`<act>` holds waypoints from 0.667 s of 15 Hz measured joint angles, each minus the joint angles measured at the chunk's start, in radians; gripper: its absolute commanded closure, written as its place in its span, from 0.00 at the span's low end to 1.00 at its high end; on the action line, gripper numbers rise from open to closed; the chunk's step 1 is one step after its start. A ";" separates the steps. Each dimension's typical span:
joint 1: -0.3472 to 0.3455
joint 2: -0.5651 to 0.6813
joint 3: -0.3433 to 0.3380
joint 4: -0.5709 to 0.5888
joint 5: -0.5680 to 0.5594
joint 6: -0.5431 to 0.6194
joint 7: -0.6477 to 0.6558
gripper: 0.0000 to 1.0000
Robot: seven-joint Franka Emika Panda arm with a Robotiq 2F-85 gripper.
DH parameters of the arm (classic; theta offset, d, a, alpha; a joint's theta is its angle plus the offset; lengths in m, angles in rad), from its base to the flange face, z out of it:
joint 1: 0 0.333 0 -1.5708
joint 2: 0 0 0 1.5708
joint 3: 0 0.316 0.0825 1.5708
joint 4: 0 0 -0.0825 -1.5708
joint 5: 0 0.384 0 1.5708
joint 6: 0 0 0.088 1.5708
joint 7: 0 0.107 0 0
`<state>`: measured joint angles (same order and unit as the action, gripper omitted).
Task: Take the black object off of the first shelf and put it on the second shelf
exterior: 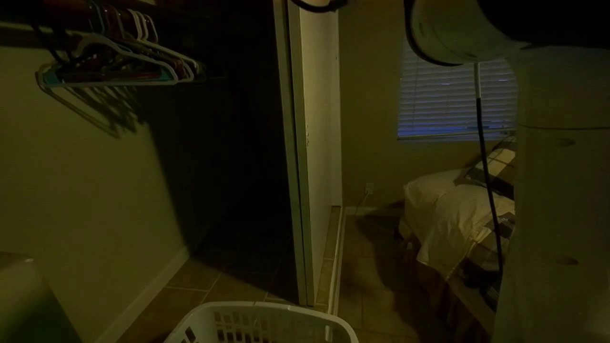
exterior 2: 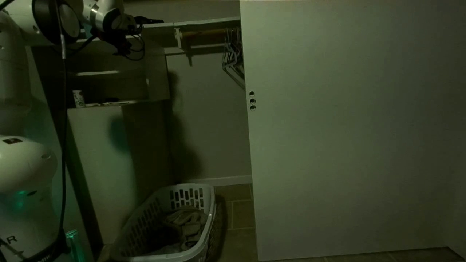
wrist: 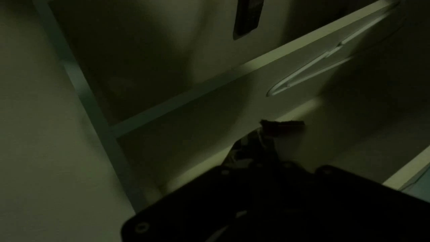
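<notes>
A robot arm (exterior 2: 25, 163) stands at a dim closet (exterior 2: 207, 145), the letters "AR" (exterior 2: 11, 240) and a partial "MIK" (exterior 2: 43, 258) readable low on it. From here its claw (wrist: 265, 132) looks pinched together, with nothing seen in it. The black object (wrist: 248, 18) is on a shelf (wrist: 215, 57), a pale board (wrist: 181, 99) parting it from a white hanger (wrist: 319, 72). A container (exterior 2: 78, 98) bears markings too small to read.
</notes>
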<state>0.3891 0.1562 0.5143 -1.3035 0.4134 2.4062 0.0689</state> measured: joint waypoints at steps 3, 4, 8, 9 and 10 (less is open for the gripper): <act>0.002 0.014 0.000 -0.040 -0.003 0.081 0.000 1.00; 0.003 0.022 -0.001 -0.046 -0.007 0.104 0.000 1.00; 0.008 0.055 -0.007 -0.048 -0.049 0.190 0.005 1.00; 0.009 0.064 -0.007 -0.046 -0.061 0.204 0.011 1.00; 0.012 0.075 -0.008 -0.041 -0.076 0.213 0.019 1.00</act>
<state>0.4015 0.2307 0.5063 -1.3445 0.3373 2.6195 0.0880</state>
